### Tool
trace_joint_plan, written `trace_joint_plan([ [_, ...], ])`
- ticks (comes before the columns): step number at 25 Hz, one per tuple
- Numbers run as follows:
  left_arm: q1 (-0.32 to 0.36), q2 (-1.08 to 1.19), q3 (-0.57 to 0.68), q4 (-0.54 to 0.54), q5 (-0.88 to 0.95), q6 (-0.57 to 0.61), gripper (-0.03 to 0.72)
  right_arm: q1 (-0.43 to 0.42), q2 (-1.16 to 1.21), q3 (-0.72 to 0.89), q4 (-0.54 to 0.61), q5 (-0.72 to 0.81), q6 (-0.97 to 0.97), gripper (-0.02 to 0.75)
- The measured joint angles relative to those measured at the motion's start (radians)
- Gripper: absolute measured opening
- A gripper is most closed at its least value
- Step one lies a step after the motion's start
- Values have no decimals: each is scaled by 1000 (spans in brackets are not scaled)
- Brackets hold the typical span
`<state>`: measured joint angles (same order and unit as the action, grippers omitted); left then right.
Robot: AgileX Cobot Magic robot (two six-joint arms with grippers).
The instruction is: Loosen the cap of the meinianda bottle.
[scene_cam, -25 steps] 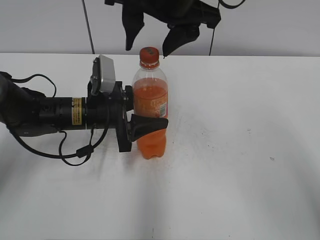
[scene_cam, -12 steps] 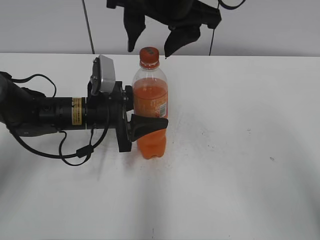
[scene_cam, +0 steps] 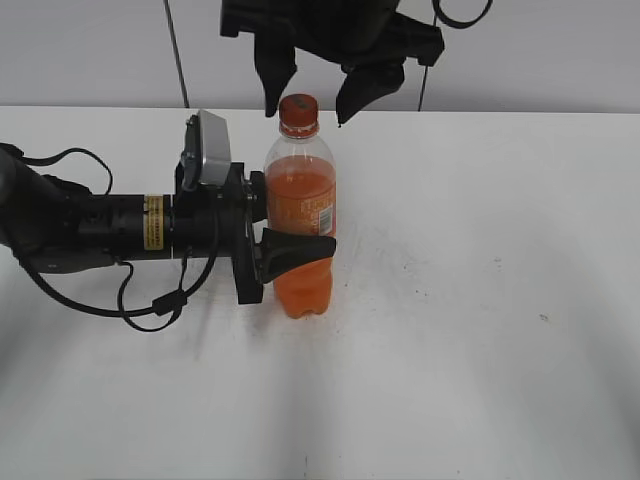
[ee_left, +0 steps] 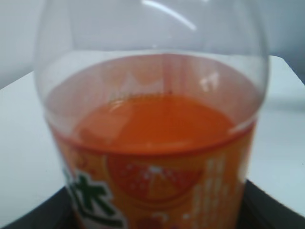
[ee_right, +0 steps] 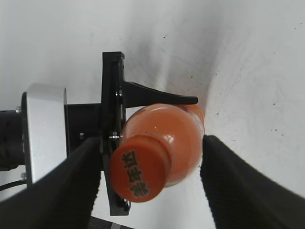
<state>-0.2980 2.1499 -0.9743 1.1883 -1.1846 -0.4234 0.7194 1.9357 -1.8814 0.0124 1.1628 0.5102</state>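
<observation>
the meinianda bottle (scene_cam: 300, 225) stands upright on the white table (scene_cam: 480, 300), clamped at its waist by the left gripper (scene_cam: 285, 235), which reaches in sideways with one dark finger (scene_cam: 296, 247) pressed across the front of the bottle just under the label and the other behind it. in the left wrist view the bottle (ee_left: 152, 138) fills the space directly ahead of that gripper, the orange drink level sitting just above the label, with dark finger edges at the bottom corners. the right gripper (scene_cam: 308, 95) hangs above, spread wide, its two black fingers (scene_cam: 275, 70) pointing down on either side of the cap (scene_cam: 298, 110) and apart from it, the tips about level with the cap. from the right wrist view the cap (ee_right: 139, 168) lies between that gripper's fingers (ee_right: 238, 186), nearer the one on the left of the view, dark print on its top, with clear gaps on both sides. the cap sits on the bottle neck.
</observation>
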Motion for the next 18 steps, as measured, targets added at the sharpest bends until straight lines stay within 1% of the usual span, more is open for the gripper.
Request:
trace_joint_plan([
  [11,0,0,0,-2,0,0,419,0,0,0,-5,31,1,489],
  [13,0,0,0,-3,0,0,419,0,0,0,-5,32,1,462],
  [14,0,0,0,-4,0,0,419,1,0,0,-4,32,1,437],
  [18,-2,0,0,-8,2,0,419,3,0,-1,5,20,1,285],
])
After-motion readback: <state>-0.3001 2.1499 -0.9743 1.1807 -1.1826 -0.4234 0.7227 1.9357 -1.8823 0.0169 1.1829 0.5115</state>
